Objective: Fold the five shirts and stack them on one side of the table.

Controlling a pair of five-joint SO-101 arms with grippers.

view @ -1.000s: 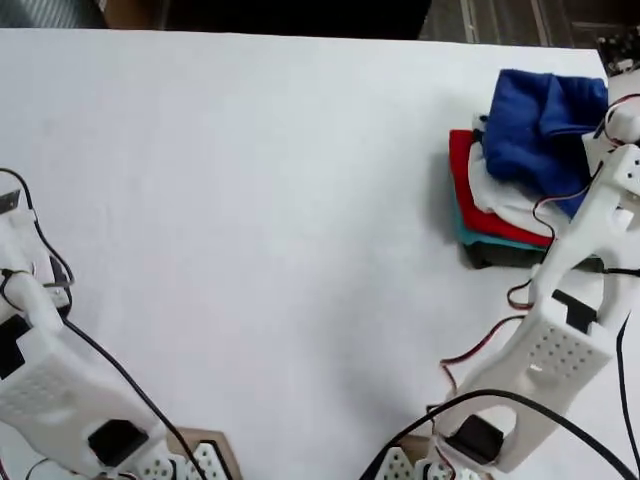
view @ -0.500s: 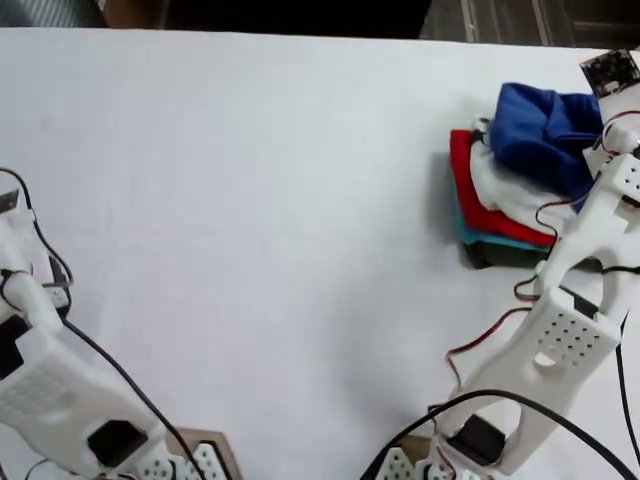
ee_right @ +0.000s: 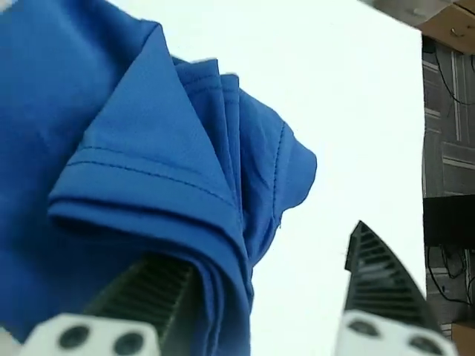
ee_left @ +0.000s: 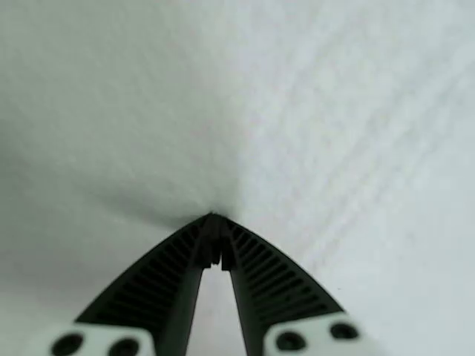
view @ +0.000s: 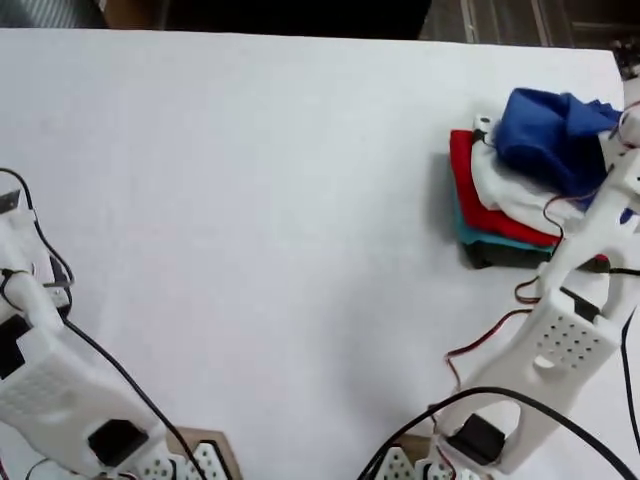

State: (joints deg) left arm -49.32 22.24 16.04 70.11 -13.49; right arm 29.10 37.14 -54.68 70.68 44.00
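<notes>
At the table's right side lies a stack of shirts: black (view: 492, 256) at the bottom, then teal (view: 476, 237), red (view: 466, 190) and white (view: 500, 188). A blue shirt (view: 552, 135) sits bunched and rumpled on top. My right arm (view: 560, 330) stands along the stack's near right side. In the right wrist view my right gripper (ee_right: 267, 248) is open, with the blue shirt (ee_right: 133, 148) draped over one finger (ee_right: 148, 285) and the other finger (ee_right: 378, 271) free over the table. My left gripper (ee_left: 215, 237) is shut and empty, tip down on the white table.
My left arm (view: 45, 385) rests at the table's near left edge with its cable (view: 110, 370) trailing. The white table (view: 250, 200) stretches wide between the arms. Its far edge (view: 300, 34) borders a dark floor.
The blue shirt has been drawn toward the right edge and bunched tighter, baring more of the white shirt. My right arm has swung rightward. The left arm has kept still.
</notes>
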